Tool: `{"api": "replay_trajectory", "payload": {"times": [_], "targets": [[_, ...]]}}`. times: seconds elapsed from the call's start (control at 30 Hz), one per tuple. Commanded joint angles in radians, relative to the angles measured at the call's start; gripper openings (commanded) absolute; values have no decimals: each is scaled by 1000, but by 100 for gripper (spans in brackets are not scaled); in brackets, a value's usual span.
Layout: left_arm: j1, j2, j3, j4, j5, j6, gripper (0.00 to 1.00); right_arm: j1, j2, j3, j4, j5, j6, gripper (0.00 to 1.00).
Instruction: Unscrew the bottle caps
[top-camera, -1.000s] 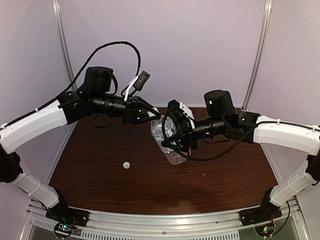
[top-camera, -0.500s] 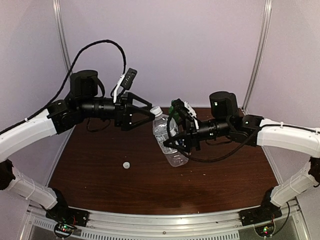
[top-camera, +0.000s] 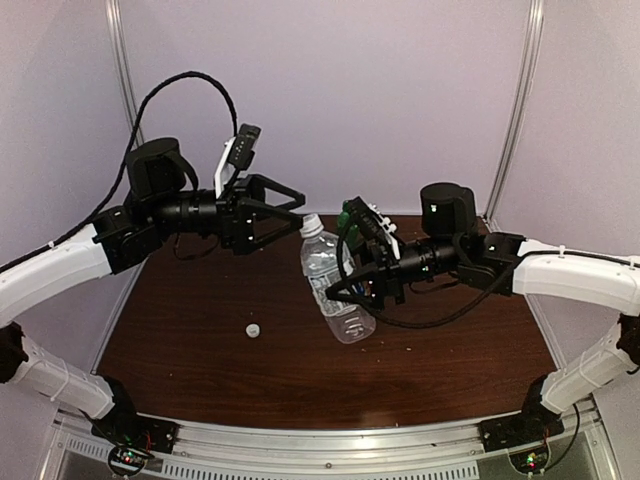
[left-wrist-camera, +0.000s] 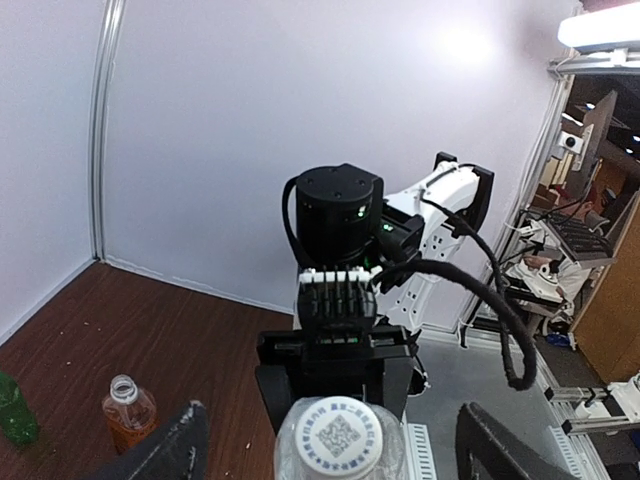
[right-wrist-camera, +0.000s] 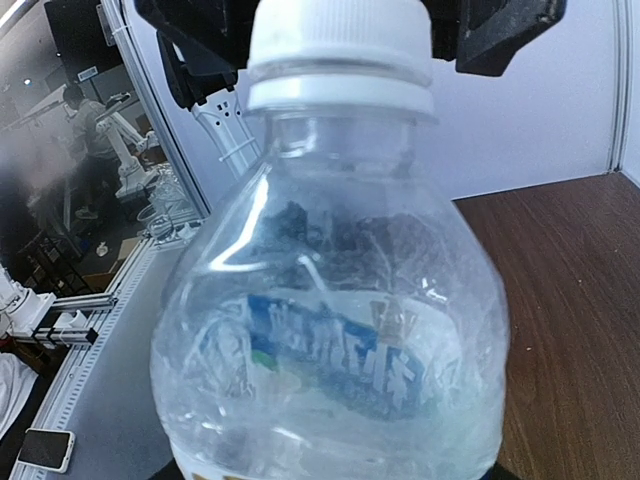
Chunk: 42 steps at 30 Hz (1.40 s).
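Left gripper (top-camera: 297, 212) spread wide. Fingers (left-wrist-camera: 170, 452) flank white cap (left-wrist-camera: 338, 432) at 9 and 3 o'clock, clear of it. QR code printed on cap top.

Right gripper (top-camera: 342, 288) clamped on clear water bottle (top-camera: 335, 272), tilted, raised above table (top-camera: 190, 350). Label (right-wrist-camera: 330, 355) blue-white, text illegible.

Loose white cap (top-camera: 253, 329) on table, 8 o'clock of bottle.

Amber bottle (left-wrist-camera: 128, 412) open-necked, green bottle (left-wrist-camera: 14, 410) at its 9 o'clock.

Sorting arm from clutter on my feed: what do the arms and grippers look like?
The left arm and right arm are white shells with black joints. The left gripper and right gripper are black, with triangular open-frame fingers. A black cable loops above the left arm.
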Motion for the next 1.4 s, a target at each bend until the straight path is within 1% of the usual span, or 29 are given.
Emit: {"api": "replay_trajectory", "payload": {"times": [0.0, 0.23, 0.37, 0.6, 0.8, 1.1, 1.17, 1.23, 1.33, 1.37], "targets": [[6, 30, -22, 182, 104, -91, 83, 12, 10, 7, 59, -88, 21, 43], [5, 55, -59, 294, 177, -159, 64, 12, 17, 5, 68, -156, 13, 43], [5, 72, -88, 403, 217, -223, 59, 12, 26, 1, 87, -184, 19, 42], [-5, 110, -72, 466, 273, -254, 52, 12, 33, 2, 117, -203, 29, 42], [-13, 127, -64, 468, 289, -257, 41, 12, 37, 0, 116, -204, 25, 41], [-23, 122, -72, 465, 286, -255, 27, 12, 31, 1, 111, -182, 29, 39], [-23, 116, -70, 458, 278, -256, 22, 12, 28, 1, 106, -167, 29, 39], [-23, 110, -70, 442, 255, -253, 15, 12, 24, 3, 91, -135, 20, 38], [-23, 98, -64, 378, 203, -242, 2, 12, 12, 6, 53, -54, -5, 38], [-23, 93, -64, 358, 179, -239, 0, 11, 9, 9, 39, -21, -15, 38]]}}
